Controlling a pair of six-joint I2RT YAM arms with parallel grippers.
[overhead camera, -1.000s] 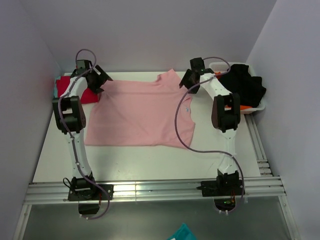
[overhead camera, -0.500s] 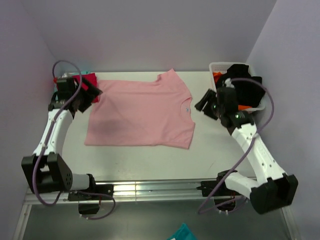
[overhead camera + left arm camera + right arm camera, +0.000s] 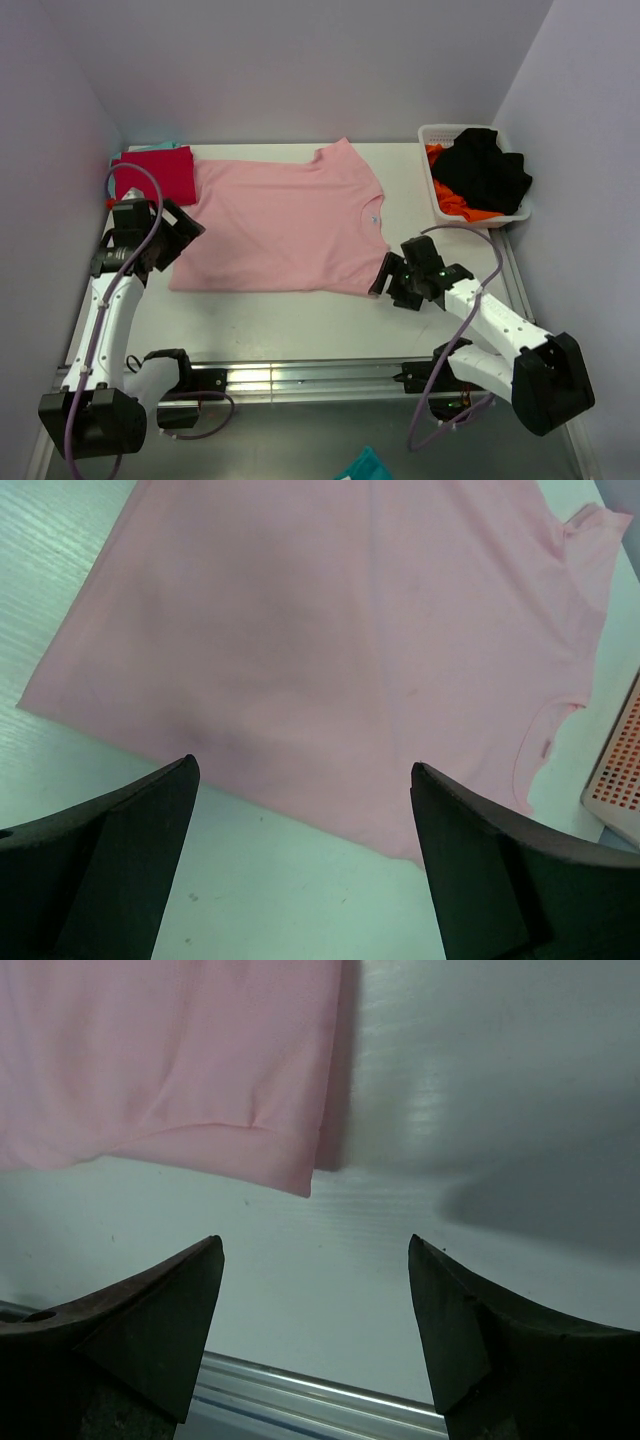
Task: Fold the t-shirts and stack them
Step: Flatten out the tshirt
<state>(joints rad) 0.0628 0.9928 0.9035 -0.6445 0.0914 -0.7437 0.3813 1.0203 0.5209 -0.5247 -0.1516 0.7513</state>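
Observation:
The light pink t-shirt [image 3: 280,220] lies flat in the middle of the table, neck to the right; it also shows in the left wrist view [image 3: 330,630] and its near right corner in the right wrist view [image 3: 170,1060]. A folded bright red t-shirt [image 3: 160,172] lies at the far left, with a sliver of teal cloth [image 3: 165,146] behind it. My left gripper [image 3: 180,238] is open and empty over the pink shirt's near left corner. My right gripper [image 3: 385,278] is open and empty just off the shirt's near right corner.
A white basket [image 3: 512,216] at the far right holds black [image 3: 485,175] and orange cloth [image 3: 450,195]. An aluminium rail [image 3: 300,375] runs along the table's near edge. A scrap of teal cloth [image 3: 365,466] lies below the rail.
Both arms have pulled back from the far side of the table toward the near edge. The left gripper now hovers at the shirt's near left corner, the right at its near right corner.

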